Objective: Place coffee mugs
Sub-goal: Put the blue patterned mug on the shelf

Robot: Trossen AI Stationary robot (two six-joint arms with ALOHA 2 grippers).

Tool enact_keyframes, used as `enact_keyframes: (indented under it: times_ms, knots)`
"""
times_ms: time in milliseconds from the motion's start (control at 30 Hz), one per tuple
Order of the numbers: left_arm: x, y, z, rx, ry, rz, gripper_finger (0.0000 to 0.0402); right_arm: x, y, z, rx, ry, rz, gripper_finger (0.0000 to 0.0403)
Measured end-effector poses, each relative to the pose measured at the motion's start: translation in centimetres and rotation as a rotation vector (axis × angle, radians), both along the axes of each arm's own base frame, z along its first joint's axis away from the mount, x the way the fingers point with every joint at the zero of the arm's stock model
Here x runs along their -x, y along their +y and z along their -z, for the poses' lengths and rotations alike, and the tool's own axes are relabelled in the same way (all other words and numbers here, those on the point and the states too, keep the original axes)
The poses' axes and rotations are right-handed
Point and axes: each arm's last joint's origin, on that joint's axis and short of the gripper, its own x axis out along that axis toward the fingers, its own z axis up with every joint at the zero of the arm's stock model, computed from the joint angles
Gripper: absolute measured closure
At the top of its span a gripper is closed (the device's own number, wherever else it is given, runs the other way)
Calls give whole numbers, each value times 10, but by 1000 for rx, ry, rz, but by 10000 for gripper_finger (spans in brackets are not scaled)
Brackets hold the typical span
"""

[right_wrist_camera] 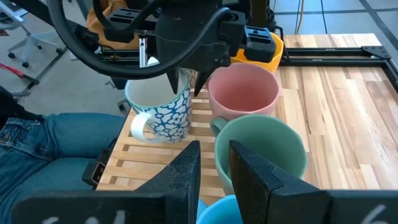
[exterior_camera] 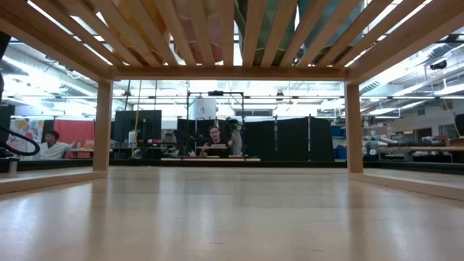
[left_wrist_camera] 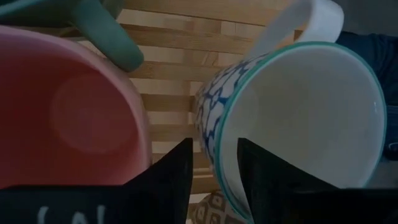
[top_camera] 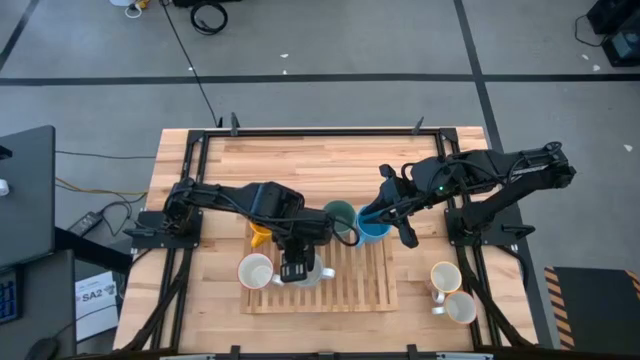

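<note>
Down at the lower middle of the high view, a slatted wooden rack [top_camera: 370, 285] sits on the pale butcher-block table [top_camera: 300, 160], and most of the mugs are gathered on it.

The left gripper [left_wrist_camera: 214, 149] is over the rack's lower left part. Its two dark fingers are partly spread and straddle the wall of a white ceramic mug with a blue pebble pattern and teal rim [left_wrist_camera: 305, 124]: one finger is inside the cup and one outside. A sliver of rack shows between the outer finger and the mug, so it has no hold on it. A pink round ceramic mug [right_wrist_camera: 242, 90] stands just beside the patterned one.

The right gripper [right_wrist_camera: 214, 149] reaches in from the right of the frame. Its fingers stand close together and hover above a blue ceramic mug [top_camera: 373, 230], which sits at the rack's upper right. A dark green ceramic mug [top_camera: 340, 215] touches it on the left.

An orange ceramic mug [top_camera: 260, 236] is at the rack's upper left corner, with a red-rimmed ceramic mug [top_camera: 254, 271], white inside, below it. Well apart at the lower right, off the rack, two cream mugs [top_camera: 445, 277] stand together on the bare table.
</note>
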Motion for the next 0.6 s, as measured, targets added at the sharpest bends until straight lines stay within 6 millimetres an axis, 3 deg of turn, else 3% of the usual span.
enact_keyframes:
  times_ms: [600]
  knots:
    - [4,1,-5,-18,-29,73,269,0,0,0,0,0,0,313]
